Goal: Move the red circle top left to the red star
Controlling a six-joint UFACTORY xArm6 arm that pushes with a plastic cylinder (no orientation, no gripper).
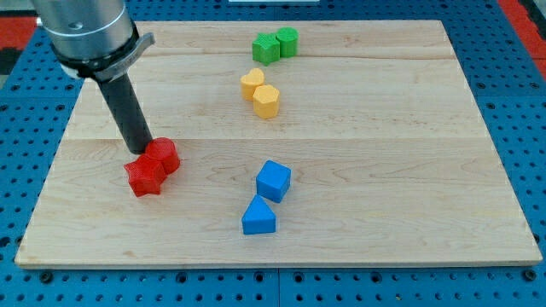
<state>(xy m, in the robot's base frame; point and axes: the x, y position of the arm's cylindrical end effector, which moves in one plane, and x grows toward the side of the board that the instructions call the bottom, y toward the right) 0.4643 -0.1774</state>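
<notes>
Camera view: my tip [142,153] presses against the red circle [162,155] from the view's left, nudging it against the red star [145,176] just below on the table [384,213]; no pincer is fitted, so none shows.

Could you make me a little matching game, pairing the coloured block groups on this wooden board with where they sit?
Things:
1. green pair
2. yellow pair
3. blue pair
4. red pair

Places:
A. view's left, right by my tip
B. view's top, near the board's far edge
C. lowest in the view, near the middle
D. just below the green ones

Pairs: 1-B, 2-D, 3-C, 4-A
</notes>
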